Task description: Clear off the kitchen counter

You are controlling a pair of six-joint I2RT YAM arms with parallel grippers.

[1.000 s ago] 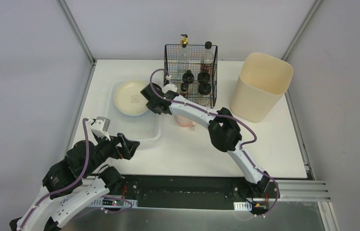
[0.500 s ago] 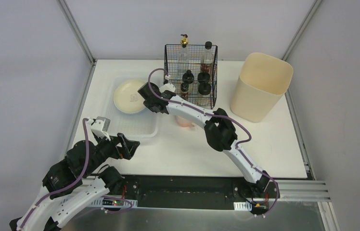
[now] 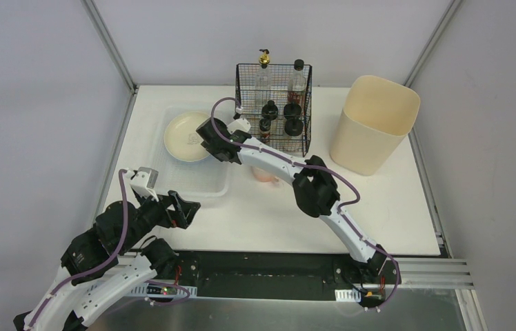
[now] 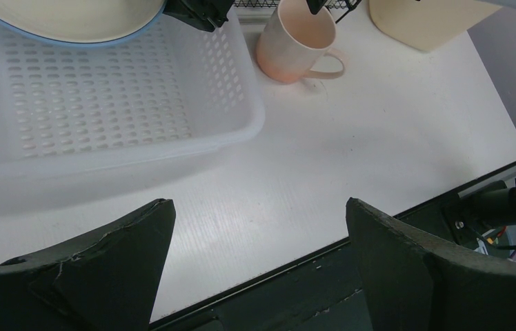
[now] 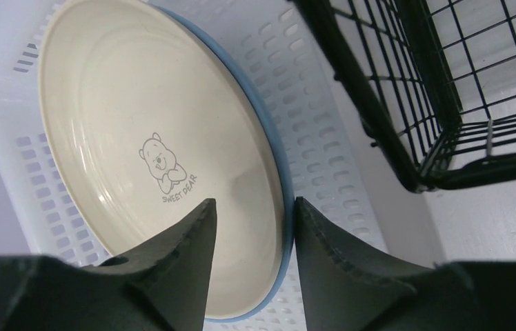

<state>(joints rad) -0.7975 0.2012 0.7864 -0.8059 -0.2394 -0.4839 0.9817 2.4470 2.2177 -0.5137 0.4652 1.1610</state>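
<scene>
Two arms are over the white table [image 3: 276, 214], which spans the whole workspace between the grey walls. Far left, at the near edge, the left gripper [image 4: 259, 207] hovers with its jaws spread wide and nothing between them, only bare table below. Just beyond it sits a perforated white tray [image 3: 196, 181], lying flat on the left half of the table. Inside the tray, at its far end, is a cream plate [image 3: 183, 134] with a blue rim and a little bear printed in the middle. Its near edge looks raised off the tray floor. The right gripper [image 5: 254, 207] is at the plate's right edge, one finger over the cream face and the other outside the blue rim, not yet closed on that rim. Right of the tray, a pink mug [image 4: 293, 45] stands upright on the table, handle pointing right, partly under the right arm. Behind it, a black wire rack [image 3: 274, 69] holds several bottles at the table's far edge. Furthest right stands a tall cream bin [image 3: 372, 124], well apart from the mug.
</scene>
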